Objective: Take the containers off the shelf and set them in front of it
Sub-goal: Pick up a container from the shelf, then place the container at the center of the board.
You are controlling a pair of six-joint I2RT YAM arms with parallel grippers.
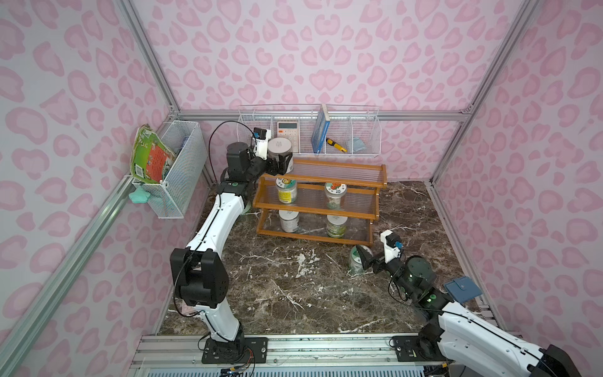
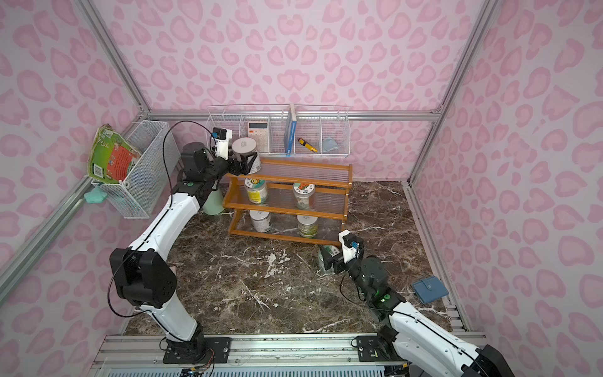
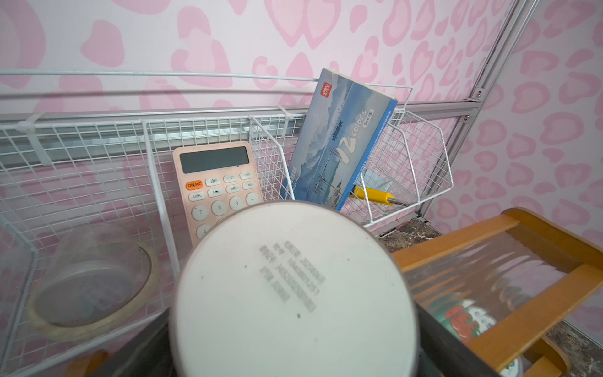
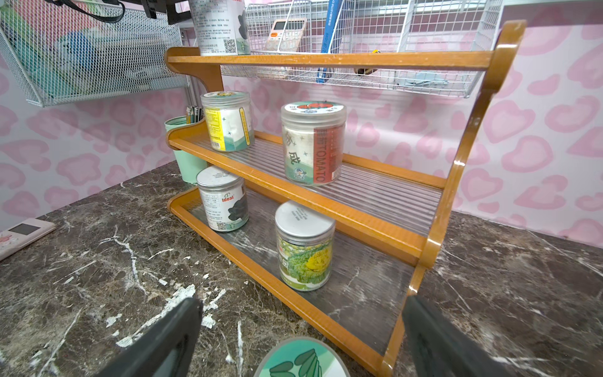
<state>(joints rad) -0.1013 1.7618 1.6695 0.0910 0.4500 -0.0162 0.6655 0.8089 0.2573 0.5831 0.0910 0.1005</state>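
The shelf (image 1: 310, 209) (image 2: 280, 210) (image 4: 326, 60) stands at the back of the marble table. My left gripper (image 1: 282, 164) (image 2: 248, 164) (image 3: 293, 365) is closing on a white-lidded container (image 1: 280, 147) (image 3: 293, 287) (image 4: 222, 26) at the top tier's left end. Whether its base touches the tier is hidden. The middle tier holds a yellow-label container (image 1: 287, 191) (image 4: 228, 120) and a tomato container (image 1: 335, 195) (image 4: 313, 143). Below stand a white-lidded one (image 1: 288, 220) (image 4: 222, 199) and a green-vegetable one (image 1: 336, 226) (image 4: 305, 248). My right gripper (image 1: 362, 258) (image 4: 300, 336) is open, held above a green-lidded container (image 1: 355, 261) (image 4: 301, 359) on the table before the shelf.
A mint-green pencil cup (image 2: 213, 202) (image 4: 187, 156) stands left of the shelf. The back wire basket (image 1: 359, 143) holds a calculator (image 3: 215, 182), a blue box and a yellow knife. A mesh basket (image 1: 176, 169) hangs on the left wall. A blue wallet (image 1: 463, 289) lies right.
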